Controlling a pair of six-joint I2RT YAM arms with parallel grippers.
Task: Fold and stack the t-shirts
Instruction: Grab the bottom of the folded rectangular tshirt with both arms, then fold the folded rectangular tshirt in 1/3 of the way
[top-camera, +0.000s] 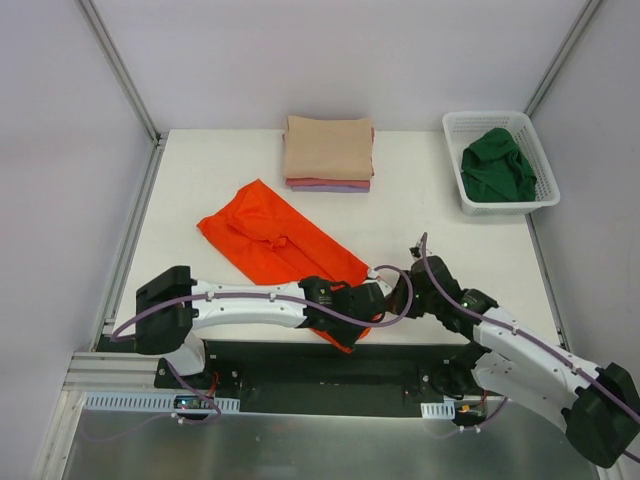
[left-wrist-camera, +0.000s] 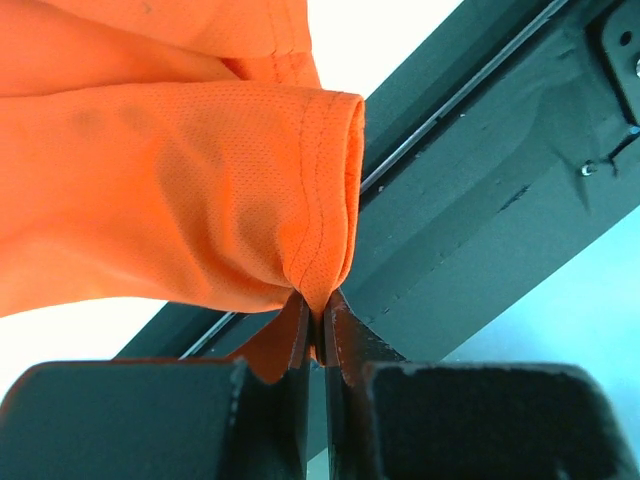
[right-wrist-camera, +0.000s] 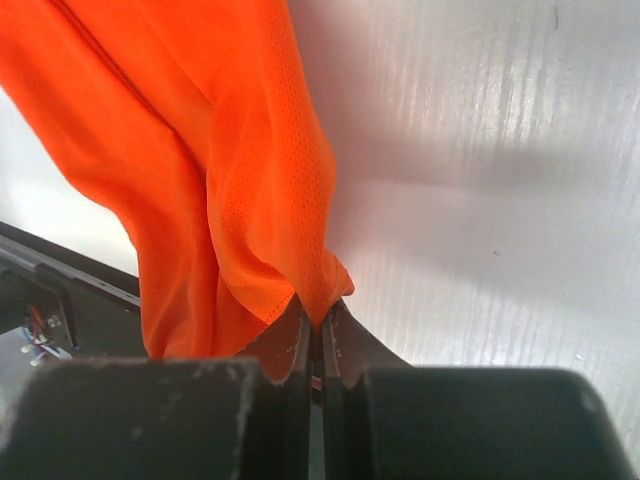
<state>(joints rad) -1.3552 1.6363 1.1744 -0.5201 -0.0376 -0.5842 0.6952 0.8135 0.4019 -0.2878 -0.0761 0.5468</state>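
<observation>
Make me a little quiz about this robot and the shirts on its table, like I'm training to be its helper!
1. True or false: the dark green t-shirt lies inside the white basket.
2. Which one tops the folded stack? A) pink shirt B) beige shirt C) lavender shirt
3. Fill in: the left fingers and the right fingers are both shut on the ______ t-shirt.

Key: 1 true; 2 B; 3 orange, the orange t-shirt.
</observation>
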